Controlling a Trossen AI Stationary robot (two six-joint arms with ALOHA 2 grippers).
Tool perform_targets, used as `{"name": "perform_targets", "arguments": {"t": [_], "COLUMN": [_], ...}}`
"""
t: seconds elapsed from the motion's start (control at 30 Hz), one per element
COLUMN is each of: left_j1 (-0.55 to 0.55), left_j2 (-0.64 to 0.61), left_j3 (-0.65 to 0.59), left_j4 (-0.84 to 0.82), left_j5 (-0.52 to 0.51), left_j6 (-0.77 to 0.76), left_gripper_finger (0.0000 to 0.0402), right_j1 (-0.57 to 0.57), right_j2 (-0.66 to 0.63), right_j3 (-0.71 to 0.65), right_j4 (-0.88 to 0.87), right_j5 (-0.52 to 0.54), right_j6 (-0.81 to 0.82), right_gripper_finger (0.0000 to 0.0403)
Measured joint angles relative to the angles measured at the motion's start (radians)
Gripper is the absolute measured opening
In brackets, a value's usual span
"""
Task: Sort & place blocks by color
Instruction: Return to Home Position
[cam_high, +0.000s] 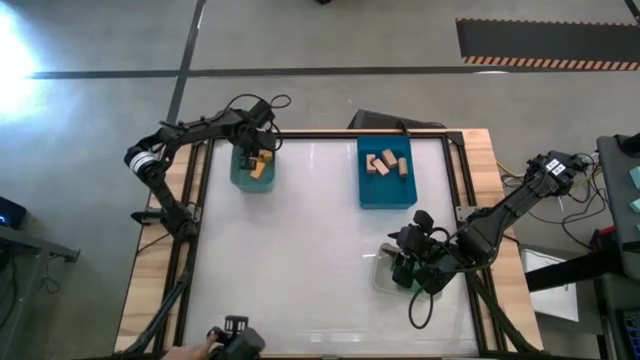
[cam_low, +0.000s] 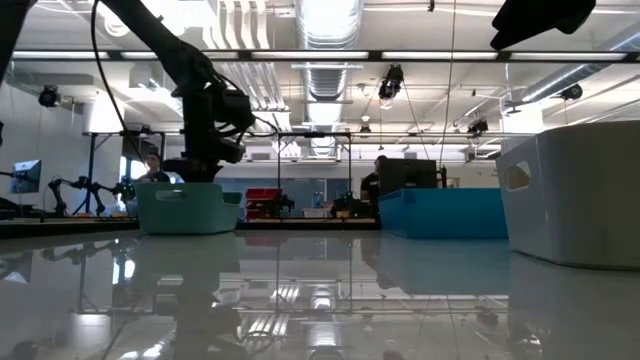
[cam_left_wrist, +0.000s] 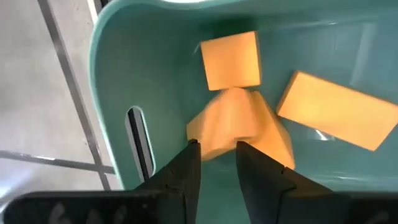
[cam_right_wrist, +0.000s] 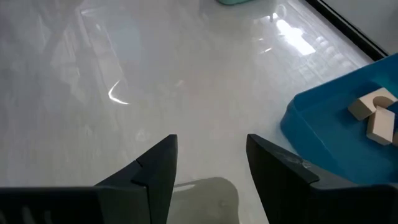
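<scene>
Orange rectangular blocks (cam_left_wrist: 231, 60) lie in the smooth teal bin (cam_left_wrist: 112, 93).

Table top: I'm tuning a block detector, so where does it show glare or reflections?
Low view: the table mirrors the ceiling lights and the teal bin. Right wrist view: bright streaks lie on it beyond the open right gripper, near the blue bin. High view: strong glare only on the floor.

The high view looks straight down on the table (cam_high: 320, 250) and teal bin (cam_high: 238, 180); the low view faces that bin (cam_low: 188, 208) level, from well away. The left wrist view hangs close over the bin (cam_left_wrist: 115, 68), and the right wrist view shows only its edge.
</scene>
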Motion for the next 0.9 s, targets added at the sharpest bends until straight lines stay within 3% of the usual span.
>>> {"name": "perform_targets", "arguments": {"t": [0.17,0.3,0.5,0.6,0.8,0.9], "left_j1": [-0.036,-0.117,-0.351,-0.513,-0.782,-0.850], "left_j2": [-0.050,-0.168,-0.376,-0.472,-0.627,-0.693], "left_j3": [0.012,0.002,-0.025,-0.081,-0.274,-0.363], "left_j4": [-0.014,-0.023,0.020,0.136,0.431,0.474], "left_j5": [-0.020,0.006,0.161,0.167,0.098,0.032], "left_j6": [-0.141,-0.310,-0.529,-0.596,-0.642,-0.653], "left_gripper_finger": [0.0086,0.0086,0.0072,0.0062,0.0041,0.0031], "right_j1": [0.000,0.000,-0.027,-0.061,-0.161,-0.229], "right_j2": [0.000,0.000,0.000,0.000,-0.003,-0.015], "right_j3": [-0.003,-0.032,-0.101,-0.149,-0.227,-0.266], "right_j4": [0.002,0.012,0.120,0.253,0.547,0.666], "right_j5": [0.010,0.085,0.127,0.123,-0.002,-0.088], "right_j6": [-0.049,-0.131,-0.272,-0.391,-0.683,-0.807], "right_gripper_finger": [0.0183,0.0182,0.0182,0.0182,0.0182,0.0182]}}
